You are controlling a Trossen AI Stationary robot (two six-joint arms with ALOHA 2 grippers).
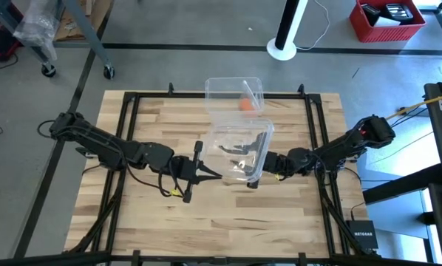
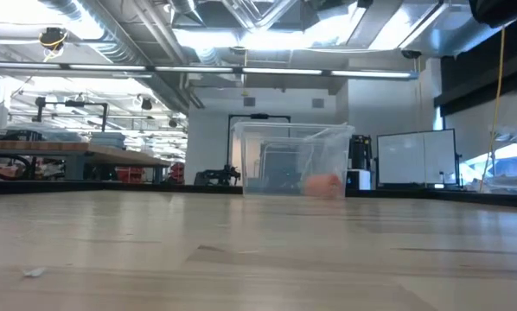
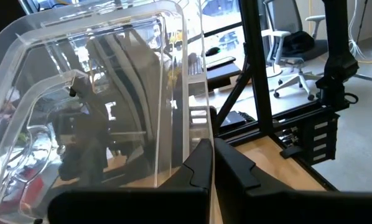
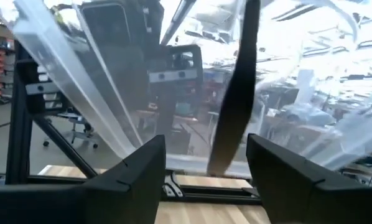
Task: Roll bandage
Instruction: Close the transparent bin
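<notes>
Orange bandage (image 1: 246, 104), rolled into a small cylinder, lay inside a clear plastic box (image 1: 234, 94) at the far-centre edge of the wooden tabletop (image 1: 154, 222). In the low view the bandage (image 2: 322, 184) sat on the box floor, toward one side, w/ the box (image 2: 290, 160) upright.

Just nearer than that box, a second clear plastic piece (image 1: 239, 152) w/ a black handle (image 1: 261, 159) was held off the tabletop, tilted. Can't tell if it was a lid or another box.

Right hand (image 1: 267, 164) sat at the handle side of that clear piece, fingers part open around the black handle (image 4: 236, 87); contact w/ the pads not clear.

Left hand (image 1: 210, 175) was on the opposite side of the clear piece, at its edge, fingers (image 3: 198, 163) pressed together, the edge pinched between them. Clear wall (image 3: 111, 93) stood right next to the fingers.
</notes>
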